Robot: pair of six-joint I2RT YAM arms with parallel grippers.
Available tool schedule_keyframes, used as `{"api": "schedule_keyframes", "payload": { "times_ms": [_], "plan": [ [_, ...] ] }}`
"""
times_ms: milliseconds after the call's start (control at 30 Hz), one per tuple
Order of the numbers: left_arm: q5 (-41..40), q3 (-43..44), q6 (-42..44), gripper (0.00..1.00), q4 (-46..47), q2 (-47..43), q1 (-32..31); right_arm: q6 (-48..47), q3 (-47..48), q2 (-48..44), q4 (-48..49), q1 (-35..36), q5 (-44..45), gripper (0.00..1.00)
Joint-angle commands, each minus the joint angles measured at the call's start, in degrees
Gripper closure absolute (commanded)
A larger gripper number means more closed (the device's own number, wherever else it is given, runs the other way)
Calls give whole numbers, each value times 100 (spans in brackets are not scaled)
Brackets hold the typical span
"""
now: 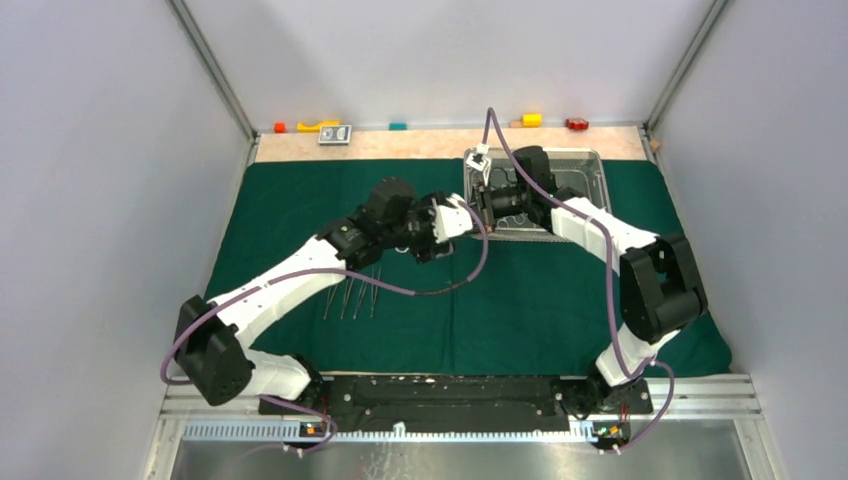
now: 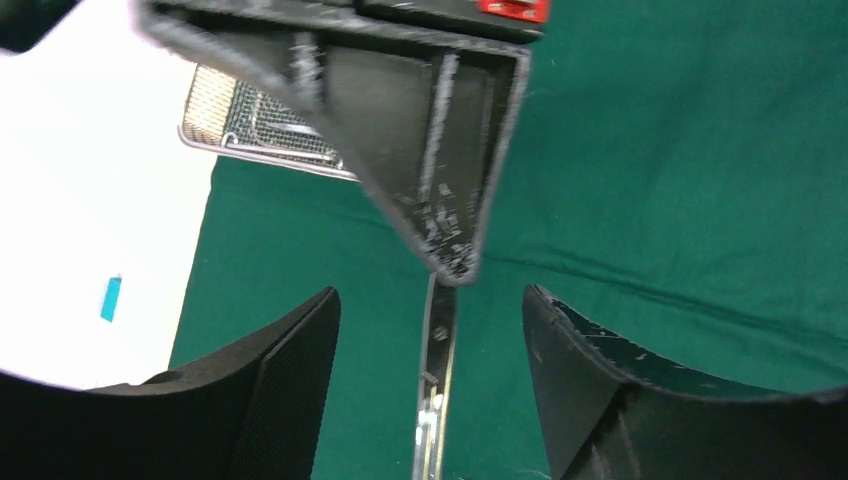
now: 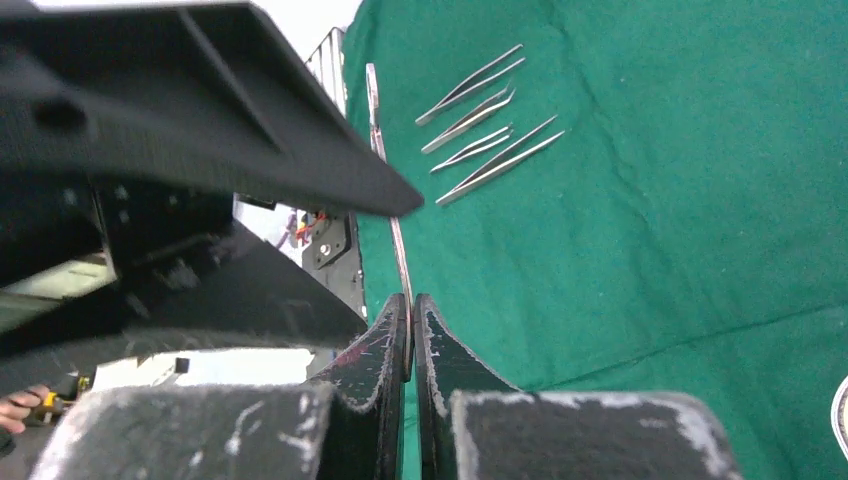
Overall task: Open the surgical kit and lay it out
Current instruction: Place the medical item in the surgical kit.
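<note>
Right hand [image 3: 411, 305] pinches an instrument [image 3: 399, 250]; left hand [image 2: 432, 300], spread wide around it, should close squarely before right releases.

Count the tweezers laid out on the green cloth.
4 tweezers, side by side in a row on the cloth beside the left arm; the tray may hide more.

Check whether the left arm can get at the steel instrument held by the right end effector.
Probably yes: the left end effector stands open astride the steel instrument, nothing between; the right end effector grips only one end.
</note>
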Motion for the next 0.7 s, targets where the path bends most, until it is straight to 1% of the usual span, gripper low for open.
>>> {"api": "schedule_keyframes", "payload": {
  "times_ms": [0, 133, 333, 400, 500, 667],
  "plan": [
    [-1113, 191, 653, 30, -213, 211, -478, 127, 280, 56, 192, 60, -96, 100],
    [-1715, 97, 755, 36, -33, 276, -679, 168, 258, 91, 209, 69, -90, 100],
    [-2190, -21, 840, 44, 113, 251, -735, 130, 243, 137, 161, 70, -107, 100],
    [-2321, -74, 840, 45, 169, 237, -736, 105, 247, 134, 149, 64, -109, 100],
    [-2417, -119, 852, 47, 172, 242, -737, 103, 266, 144, 141, 66, -103, 100],
    [-2334, -154, 812, 50, 159, 289, -742, 87, 320, 166, 98, 66, -96, 100]
  ]
}}
